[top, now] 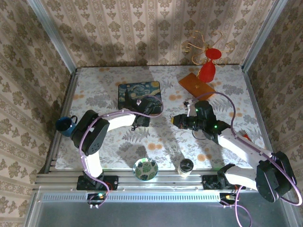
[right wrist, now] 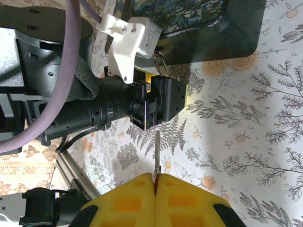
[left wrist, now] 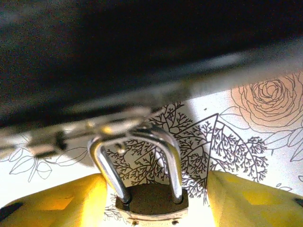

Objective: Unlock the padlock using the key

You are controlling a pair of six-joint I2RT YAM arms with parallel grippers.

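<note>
Here's the padlock [left wrist: 151, 201], hanging by its silvery shackle from the hasp on the front edge of the starry-painting box [top: 139, 92]. Its brass body drops straight down toward 6 o'clock in the left wrist view. The left fingers [left wrist: 66, 203] stand apart, one at 9 o'clock of the body and one at 3. The 9 o'clock pad looks about touching, while there's a clear gap of patterned bench [top: 227, 94] on the 3 o'clock side. So they're around it, not clamped.

Over on the other arm, the right fingers [right wrist: 128, 203] are pressed together on the key [right wrist: 156, 151]. Its slim blade pokes out toward 12 o'clock in that wrist's view, aimed at the black housing of the left arm's wrist just beyond the tip. From overhead the padlock lies at roughly 9 o'clock of the right fingers, near but apart. The right arm carries the key, so everything turns on lining that blade up with the lock's underside.

Now the trouble. The keyhole is nowhere to be made out, because the bottom of the body is cut off at the lower edge of the left wrist view. From the right wrist the body is hidden behind the housing, with just a sliver of shackle showing. From above, the key is too small to pick out.
</note>
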